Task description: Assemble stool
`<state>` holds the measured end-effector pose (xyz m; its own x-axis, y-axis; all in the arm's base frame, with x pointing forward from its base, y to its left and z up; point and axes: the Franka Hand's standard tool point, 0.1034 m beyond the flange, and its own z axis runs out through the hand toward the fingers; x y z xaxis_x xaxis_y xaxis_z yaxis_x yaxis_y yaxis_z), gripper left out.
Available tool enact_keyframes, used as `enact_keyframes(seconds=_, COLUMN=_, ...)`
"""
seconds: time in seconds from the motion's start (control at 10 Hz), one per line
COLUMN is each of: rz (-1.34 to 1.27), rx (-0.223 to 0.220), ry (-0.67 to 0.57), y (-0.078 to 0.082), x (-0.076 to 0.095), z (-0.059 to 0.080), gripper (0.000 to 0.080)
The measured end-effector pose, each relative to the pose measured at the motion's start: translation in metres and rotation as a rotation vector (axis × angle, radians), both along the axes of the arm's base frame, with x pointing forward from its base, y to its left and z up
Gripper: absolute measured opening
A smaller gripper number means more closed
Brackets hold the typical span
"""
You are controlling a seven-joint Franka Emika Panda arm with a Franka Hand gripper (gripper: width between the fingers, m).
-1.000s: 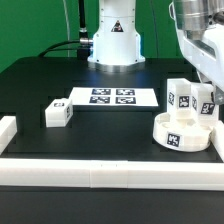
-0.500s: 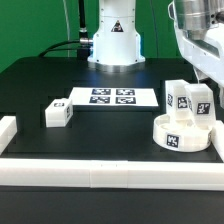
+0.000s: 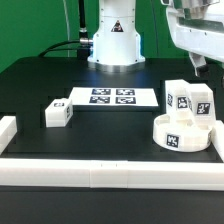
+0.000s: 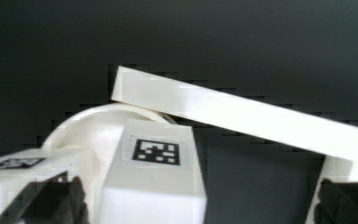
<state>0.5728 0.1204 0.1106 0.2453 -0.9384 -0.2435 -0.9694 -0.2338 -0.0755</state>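
The gripper (image 3: 201, 60), which clasped the upright leg (image 3: 200, 102) at the seat's (image 3: 165, 128) far side a second ago, now has its jaws spread wide and hangs well above the seat, leaving that leg standing free.

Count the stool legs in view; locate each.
3. One leg lies alone toward the exterior view's left; the second leg and third leg stand together by the seat. Others may be hidden.

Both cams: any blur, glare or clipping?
Exterior view: sharp, evenly lit, soft shadows; white seat nearly blown out, its tag readable. Wrist view: soft focus throughout; leg tag legible, dark fingers blurred at the frame edge.
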Motion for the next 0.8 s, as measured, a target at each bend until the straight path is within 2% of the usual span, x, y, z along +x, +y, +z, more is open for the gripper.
enact_keyframes(seconds=0.2, rz=0.005, rx=0.0, ry=0.0, y=0.001, x=-0.0003, z=-0.0005, gripper=0.0648)
enact_keyframes(seconds=0.4, rz=0.268, rx=-0.007, ry=-0.027, y=0.0033, x=-0.0036, z=-0.0012, gripper=0.0648)
enact_keyframes(seconds=0.6, rz=0.477, rx=0.004, ry=-0.061, y=0.0058, x=0.0018, z=0.0076, gripper=0.0648)
enact_keyframes(seconds=0.8, rz=0.613, rx=0.005, ry=-0.099, y=0.0037, x=0.0026, z=0.0075, gripper=0.0648)
